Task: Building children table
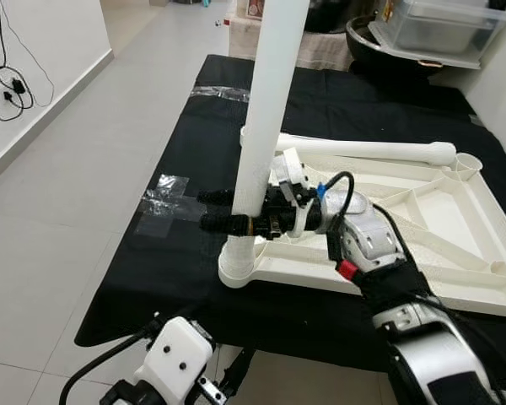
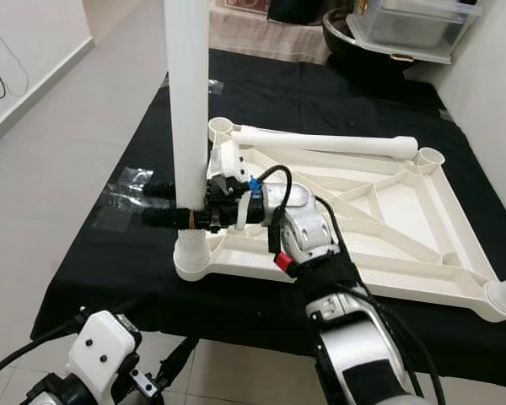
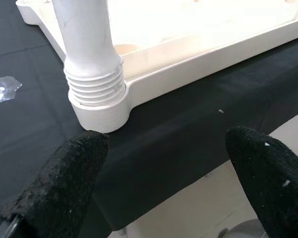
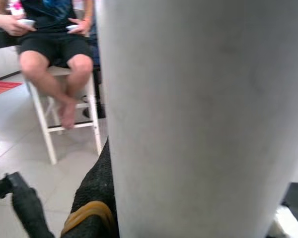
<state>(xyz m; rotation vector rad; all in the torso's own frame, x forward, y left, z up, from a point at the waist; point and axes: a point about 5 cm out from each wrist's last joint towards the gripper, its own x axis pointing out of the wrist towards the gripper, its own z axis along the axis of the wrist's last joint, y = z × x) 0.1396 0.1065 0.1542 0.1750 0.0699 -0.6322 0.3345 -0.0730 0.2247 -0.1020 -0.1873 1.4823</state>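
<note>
a white table top (image 1: 422, 211) lies upside down on a black cloth (image 1: 337, 101) that covers a low surface. a white table leg (image 1: 266, 110) stands straight up in the round corner socket (image 1: 236, 263) of the table top, the corner closest to the robot. that corner sits near the front edge of the cloth, with only a thin strip of black left before the drop to the floor.

the right gripper (image 1: 228, 211) reaches in from the right, and its two black fingers squeeze the low part of the standing leg, one on each side. in the right wrist view the leg (image 4: 203, 119) is right up close.

the left gripper (image 3: 164, 178) hangs low, just off the front edge of the cloth. its two black fingers (image 3: 64, 183) are spread wide with nothing between them, and they point at the socket and the screw rings (image 3: 95, 84) at the bottom of the leg.

a second white leg (image 1: 363, 150) lies flat across the far side of the table top. clear tape (image 1: 164, 201) is stuck on the cloth to the left of the leg. the grey floor (image 1: 84, 169) on the left is wide open. a person on a white stool (image 4: 64, 109) sits far off.
</note>
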